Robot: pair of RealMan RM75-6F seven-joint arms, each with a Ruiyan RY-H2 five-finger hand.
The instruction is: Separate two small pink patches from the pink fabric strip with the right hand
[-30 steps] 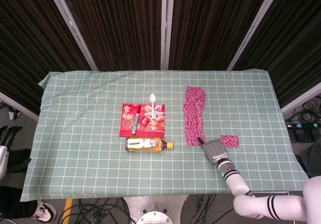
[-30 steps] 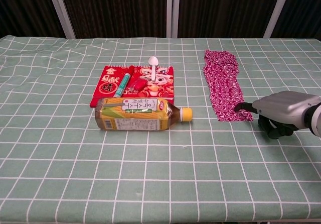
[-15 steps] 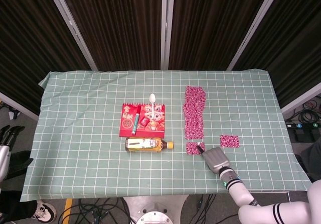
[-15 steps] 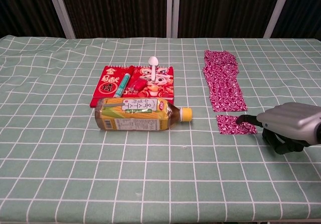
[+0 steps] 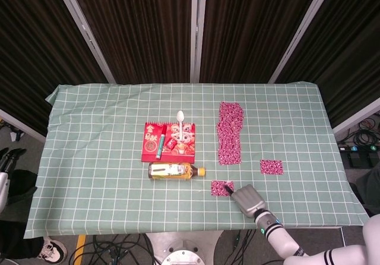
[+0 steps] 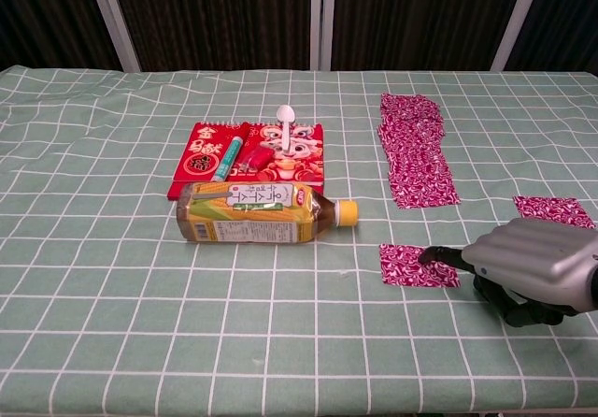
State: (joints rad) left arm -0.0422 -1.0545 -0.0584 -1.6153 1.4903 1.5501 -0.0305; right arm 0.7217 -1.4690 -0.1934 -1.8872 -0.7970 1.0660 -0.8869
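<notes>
The pink patterned fabric strip (image 5: 230, 133) (image 6: 417, 150) lies flat, right of the table's centre. One small pink patch (image 5: 271, 167) (image 6: 553, 210) rests alone to the strip's lower right. A second patch (image 5: 221, 188) (image 6: 411, 266) lies flat near the front edge, below the bottle's cap. My right hand (image 5: 248, 198) (image 6: 533, 263) sits just right of this patch, one dark fingertip (image 6: 431, 255) pressing its right edge while the other fingers curl underneath. My left hand (image 5: 6, 158) hangs off the table at the far left and holds nothing.
A tea bottle (image 5: 173, 170) (image 6: 257, 211) lies on its side left of the near patch. Behind it sits a red booklet (image 5: 149, 152) (image 6: 198, 160) carrying a pen (image 5: 160, 143) and a white spoon (image 5: 180, 117). The front table edge runs close below my right hand.
The end piece came off the strip and slid toward the front left under my right fingertip. My right hand moved with it. The other patch stayed put.
</notes>
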